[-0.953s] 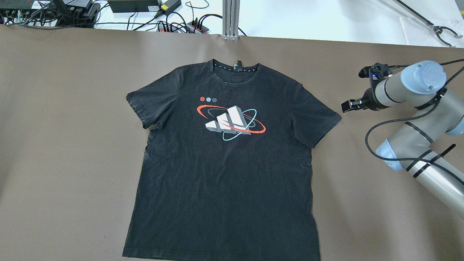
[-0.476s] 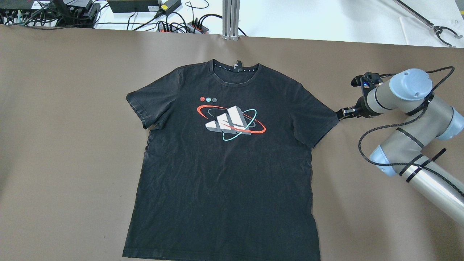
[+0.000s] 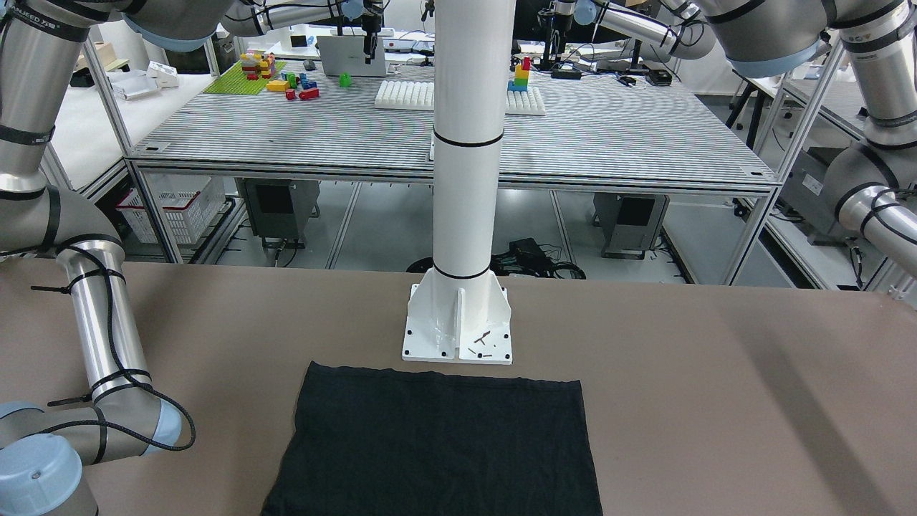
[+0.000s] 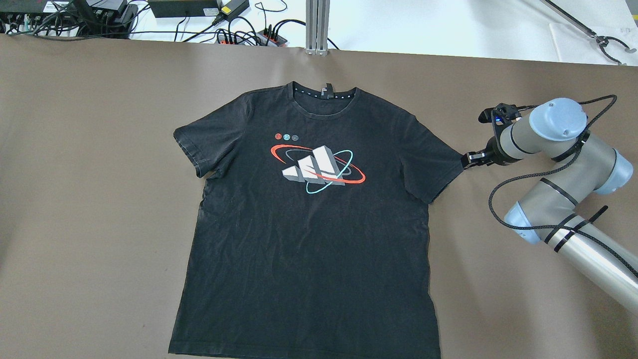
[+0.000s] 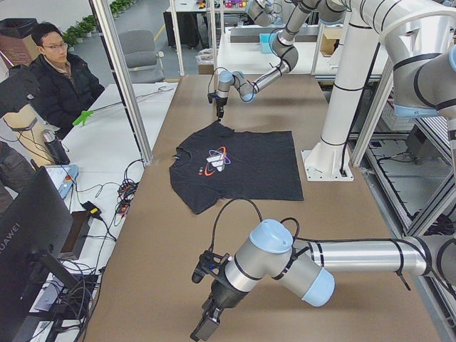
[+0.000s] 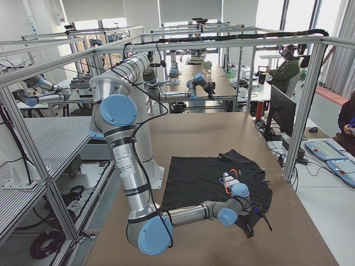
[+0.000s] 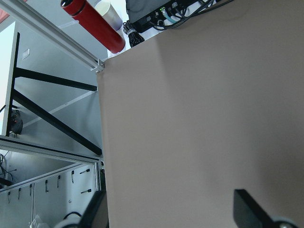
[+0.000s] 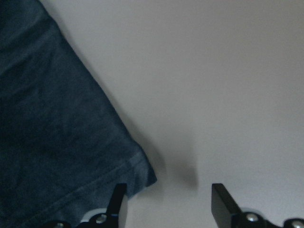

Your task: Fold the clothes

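Carrying black T-shirt [image 4: 309,249]: brown tabletop [image 4: 89,199]

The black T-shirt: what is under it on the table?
The black T-shirt lies flat on the brown table cover; whatever is beneath the fabric is hidden.

Bare brown table covering [image 4: 89,199] is left open left of the flat black printed T-shirt [image 4: 309,239]; its right is occupied by the grey right arm [image 4: 518,137], its hem side by a white round pole [image 3: 466,179].
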You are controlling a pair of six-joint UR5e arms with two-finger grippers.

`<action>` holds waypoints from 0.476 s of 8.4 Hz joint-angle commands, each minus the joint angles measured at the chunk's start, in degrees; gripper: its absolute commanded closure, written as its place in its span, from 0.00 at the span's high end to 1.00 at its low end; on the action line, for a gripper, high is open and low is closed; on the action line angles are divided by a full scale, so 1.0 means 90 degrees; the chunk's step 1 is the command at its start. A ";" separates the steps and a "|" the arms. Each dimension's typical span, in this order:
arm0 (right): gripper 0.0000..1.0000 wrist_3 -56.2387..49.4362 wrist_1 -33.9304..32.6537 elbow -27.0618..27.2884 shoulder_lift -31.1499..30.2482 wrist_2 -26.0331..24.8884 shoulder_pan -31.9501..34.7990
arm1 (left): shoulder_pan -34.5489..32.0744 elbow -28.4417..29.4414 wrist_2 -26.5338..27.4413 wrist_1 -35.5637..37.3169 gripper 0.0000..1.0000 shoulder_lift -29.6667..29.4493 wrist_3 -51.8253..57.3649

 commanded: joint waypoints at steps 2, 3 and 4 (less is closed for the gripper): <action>0.50 0.0009 0.0014 -0.0236 0.0176 0.0000 -0.0010 | -0.0011 -0.0013 -0.0003 -0.0009 0.94 0.0006 0.0000; 0.38 0.0009 0.0014 -0.0236 0.0176 0.0000 -0.0010 | -0.0011 -0.0013 -0.0003 -0.0009 0.94 0.0006 0.0000; 0.10 0.0019 0.0014 -0.0236 0.0176 0.0009 -0.0010 | -0.0011 -0.0003 -0.0003 -0.0009 0.94 0.0015 0.0000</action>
